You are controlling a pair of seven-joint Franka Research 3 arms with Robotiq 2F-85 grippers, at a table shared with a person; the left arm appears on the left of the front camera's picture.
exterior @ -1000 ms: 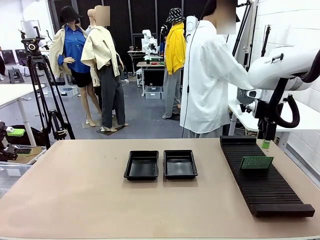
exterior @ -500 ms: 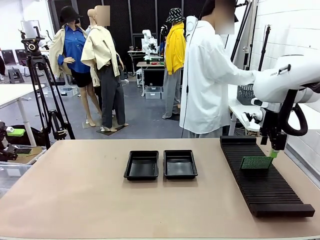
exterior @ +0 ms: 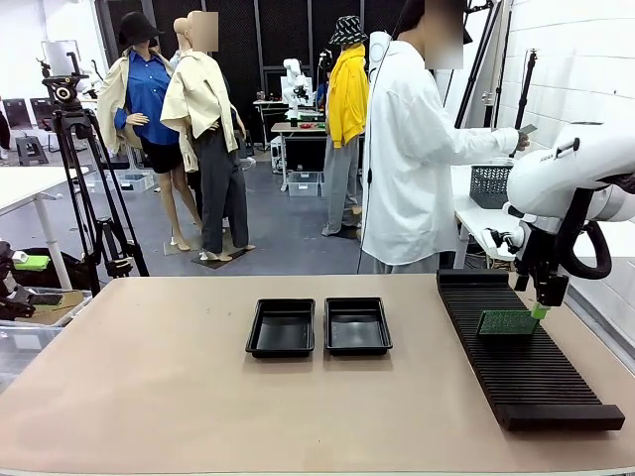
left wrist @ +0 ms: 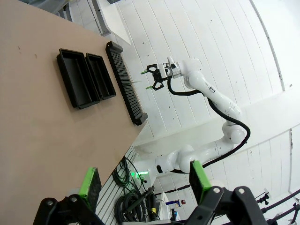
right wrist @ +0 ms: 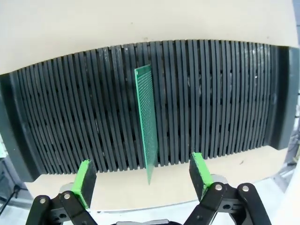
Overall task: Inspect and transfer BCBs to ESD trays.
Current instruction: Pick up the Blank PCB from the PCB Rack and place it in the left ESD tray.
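Board [exterior: 508,323]: green, flat, finely dotted; standing on edge in a slot of the black ribbed rack [exterior: 531,382], right side of table [exterior: 149,377].
Trays [exterior: 283,352]: two, black, glossy, side by side at table centre.
Right gripper [right wrist: 143,177]: fingers wide apart, poised at board's end, holding nothing.
Left gripper [left wrist: 144,178]: fingers wide apart, holding nothing.
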